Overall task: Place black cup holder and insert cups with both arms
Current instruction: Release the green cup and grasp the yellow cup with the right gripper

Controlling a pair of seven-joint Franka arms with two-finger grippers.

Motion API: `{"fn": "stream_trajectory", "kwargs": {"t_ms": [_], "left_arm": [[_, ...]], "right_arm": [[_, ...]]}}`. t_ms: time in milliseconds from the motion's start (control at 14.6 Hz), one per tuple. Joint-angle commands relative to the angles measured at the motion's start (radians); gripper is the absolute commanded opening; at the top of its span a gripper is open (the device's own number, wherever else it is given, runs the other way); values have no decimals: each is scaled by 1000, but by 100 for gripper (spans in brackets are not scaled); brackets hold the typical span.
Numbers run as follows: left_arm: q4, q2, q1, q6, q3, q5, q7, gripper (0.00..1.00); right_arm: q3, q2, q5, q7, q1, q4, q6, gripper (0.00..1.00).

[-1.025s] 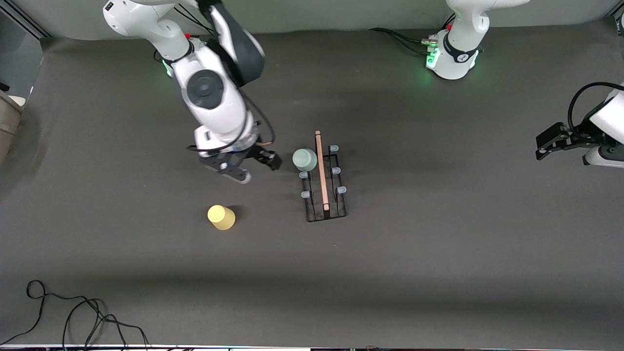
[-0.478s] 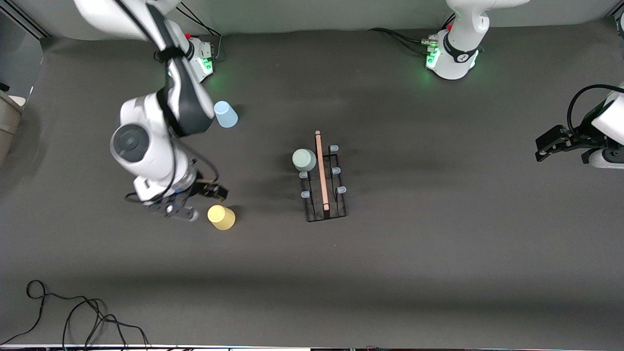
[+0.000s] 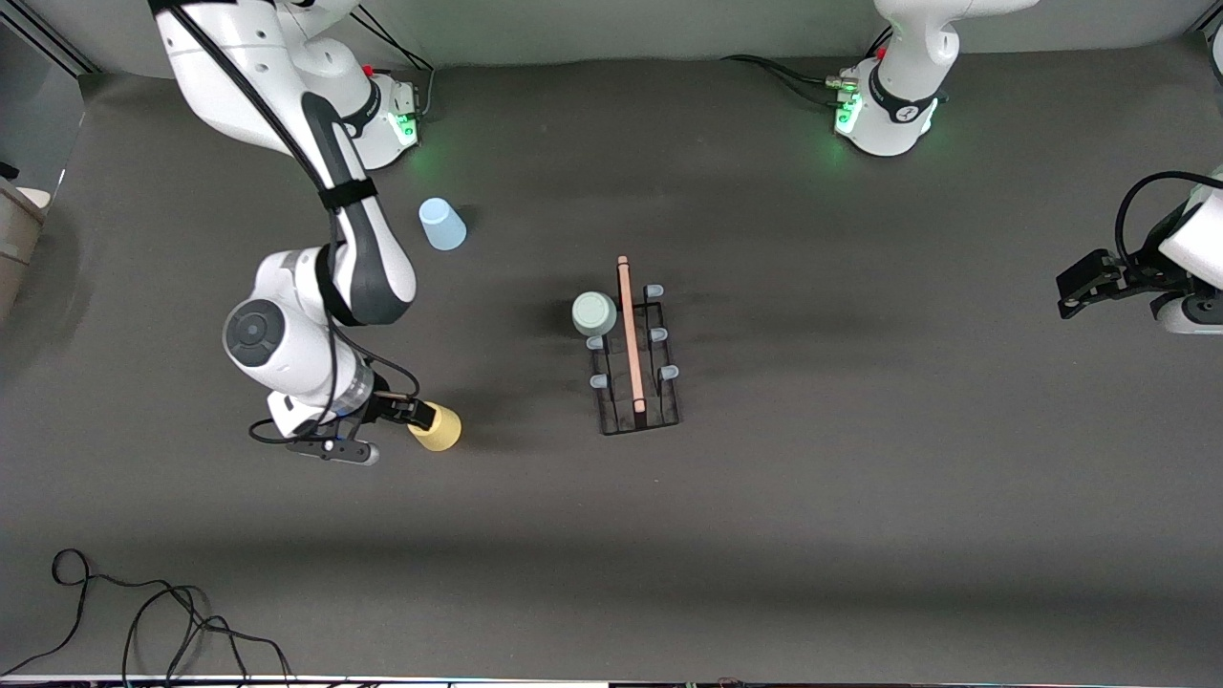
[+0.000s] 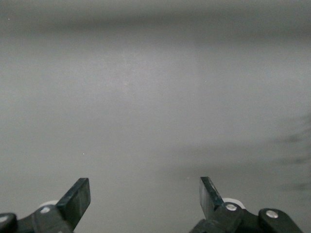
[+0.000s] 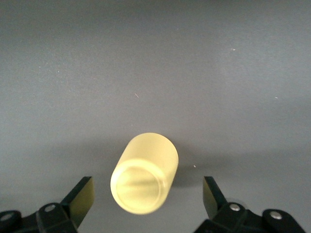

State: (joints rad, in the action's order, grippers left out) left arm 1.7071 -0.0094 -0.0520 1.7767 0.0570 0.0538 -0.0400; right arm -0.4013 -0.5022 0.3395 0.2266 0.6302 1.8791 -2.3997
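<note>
The black cup holder [image 3: 635, 363] stands mid-table, its wooden rod handle along the top. The pale grey-green cup [image 3: 595, 313] sits on one of its pegs on the side toward the right arm's end. The yellow cup [image 3: 439, 427] [image 5: 145, 174] stands on the mat. My right gripper [image 3: 394, 433] [image 5: 146, 194] is open beside it, and in the right wrist view the cup lies between the spread fingers, apart from both. The light blue cup [image 3: 442, 225] stands near the right arm's base. My left gripper [image 3: 1075, 289] [image 4: 145, 191] waits open and empty at the left arm's end.
A dark grey mat [image 3: 812, 497] covers the table. A black cable [image 3: 143, 612] lies coiled at the corner nearest the front camera on the right arm's end. A beige object [image 3: 14, 234] shows past the mat's edge there.
The right arm swung away from the cup holder to the yellow cup, uncovering the light blue cup. Its gripper stayed open. The left gripper barely shifted.
</note>
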Motion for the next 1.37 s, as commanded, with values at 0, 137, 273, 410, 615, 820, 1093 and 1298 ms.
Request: {"fn": "stream_trajectory", "kwargs": {"t_ms": [0, 137, 273, 410, 615, 820, 1093, 1298], "left_arm": [[2, -3, 6, -11, 0, 12, 19, 100], [-1, 3, 1, -6, 0, 0, 14, 100], [-4, 3, -3, -8, -3, -31, 6, 100], [-4, 6, -3, -5, -3, -37, 8, 100], [-6, 11, 0, -3, -3, -34, 11, 100], [-6, 11, 1, 0, -3, -31, 6, 100], [-6, 13, 6, 1, -3, -31, 9, 100], [-6, 19, 8, 3, -3, -29, 14, 100]], "right_arm": [[1, -45, 35, -29, 11, -6, -68, 99], [12, -84, 35, -29, 11, -6, -117, 99], [25, -114, 42, -27, 11, -6, -163, 99], [38, -128, 71, -27, 11, -9, -170, 99], [45, -134, 75, -27, 13, -8, -168, 99], [47, -133, 75, -29, 13, -8, -165, 76], [45, -118, 75, -52, 13, -8, -148, 3], [38, -47, 75, -50, 11, -11, -32, 0]]}}
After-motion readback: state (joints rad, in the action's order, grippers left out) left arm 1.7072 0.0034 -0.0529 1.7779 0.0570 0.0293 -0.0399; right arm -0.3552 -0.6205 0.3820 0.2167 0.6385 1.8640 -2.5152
